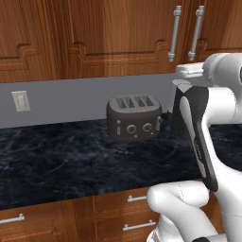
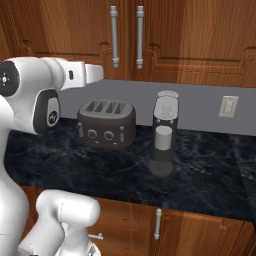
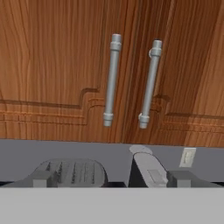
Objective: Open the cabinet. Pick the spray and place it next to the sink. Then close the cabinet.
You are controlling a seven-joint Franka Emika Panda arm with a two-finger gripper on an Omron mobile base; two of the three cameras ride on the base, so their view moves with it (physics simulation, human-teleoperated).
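Note:
The reddish-brown wall cabinet (image 3: 57,65) is closed, its two raised-panel doors meeting in the middle. Each door carries a long vertical silver bar handle: the left handle (image 3: 111,81) and the right handle (image 3: 149,83). The same pair of handles (image 2: 127,36) hangs above the toaster. My gripper (image 3: 113,179) is open, its fingertips (image 3: 43,178) spread wide, held in front of and below the handles without touching them. The hand (image 2: 92,72) sits at the height of the cabinet's lower edge. The spray is hidden, and the sink is out of view.
A dark four-slot toaster (image 1: 134,118) stands on the black marble counter (image 1: 56,160) under the cabinet. A tall grey cylindrical appliance (image 2: 165,132) stands to its right. Wall outlets (image 2: 228,106) sit on the grey backsplash. Low drawers (image 1: 137,198) run below the counter.

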